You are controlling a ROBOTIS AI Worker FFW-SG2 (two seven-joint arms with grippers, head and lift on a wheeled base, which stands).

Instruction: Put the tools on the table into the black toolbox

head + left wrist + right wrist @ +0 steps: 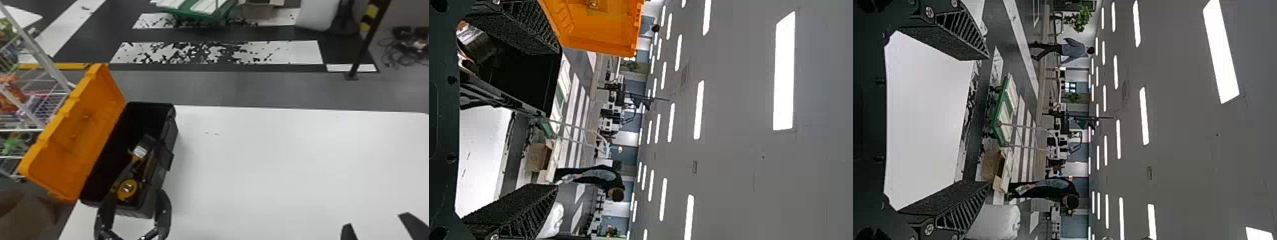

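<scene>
The black toolbox stands on the left part of the white table, its orange lid swung open to the left. Inside lie a tool with a light metal part and a round yellow tool. My left gripper stands open at the box's near end, one finger on each side of that corner. In the left wrist view my left gripper has nothing between its fingers, with the toolbox beyond. My right gripper is open at the table's near right, and my right gripper holds nothing.
The white table extends right of the toolbox. A wire rack with colourful goods stands at the left, beyond the lid. Farther off on the floor are a green cart, a cardboard box and a striped post.
</scene>
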